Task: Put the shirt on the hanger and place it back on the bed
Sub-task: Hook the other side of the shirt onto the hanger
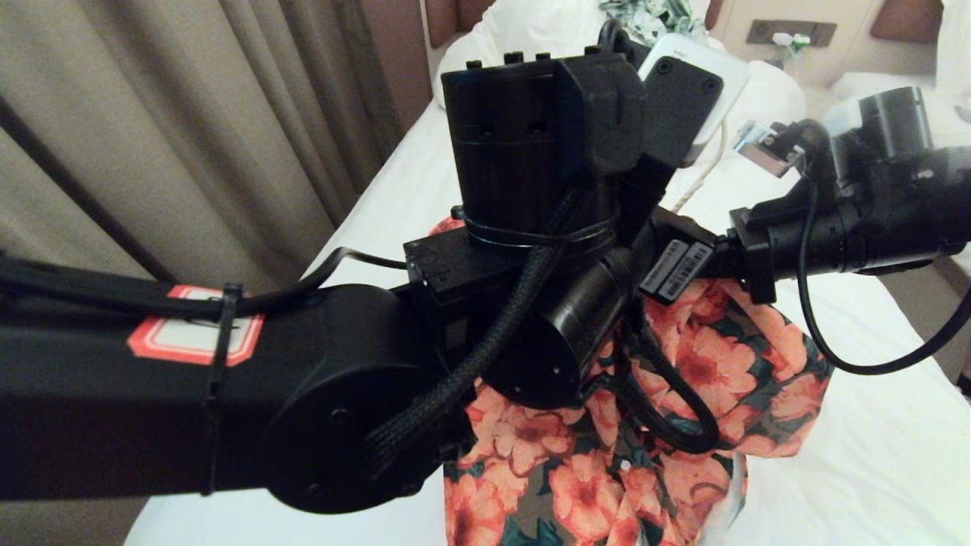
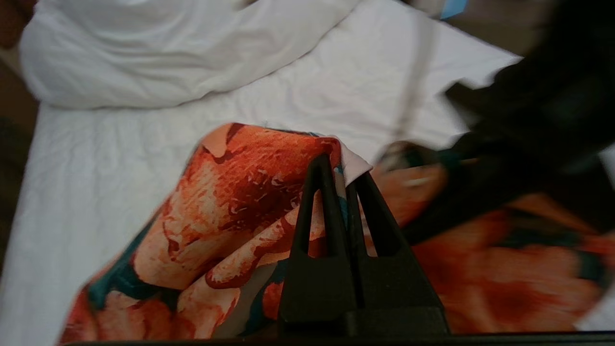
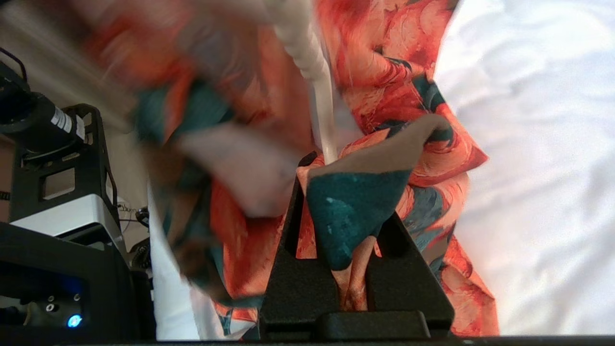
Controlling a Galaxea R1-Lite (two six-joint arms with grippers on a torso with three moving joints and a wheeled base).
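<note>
- In the left wrist view the left gripper [image 2: 345, 175] sits at lower centre, its two black fingers [image 2: 321, 202] pressed together on a folded edge of the shirt [image 2: 230, 192].
- The cloth pinched there shows its pale inside at the fingertips, and the flowered fabric drapes down toward the lower left of that frame, over the white bed [image 2: 96, 168].
- In the right wrist view the right gripper [image 3: 336, 166] is at lower centre with its fingers [image 3: 293, 226] nearly closed; a dark green and brown fold of the shirt [image 3: 384, 96] lies between and over them, so they are clamped on cloth.
- This view shows the hanger [image 3: 319, 86]: a cream-white bar runs from the top centre of the frame down to the fingertips. Whether it is gripped with the cloth cannot be told.
- The head view hides both sets of fingers behind the black arms. The left arm [image 1: 227, 394] fills the left and centre, and the right arm [image 1: 857, 220] enters from the right edge.
- Below them, at lower centre, the shirt [image 1: 576, 470] hangs in a bunch above the bed [image 1: 872, 447].
- A bunched white duvet [image 2: 158, 53] fills the upper left of the left wrist view.
</note>
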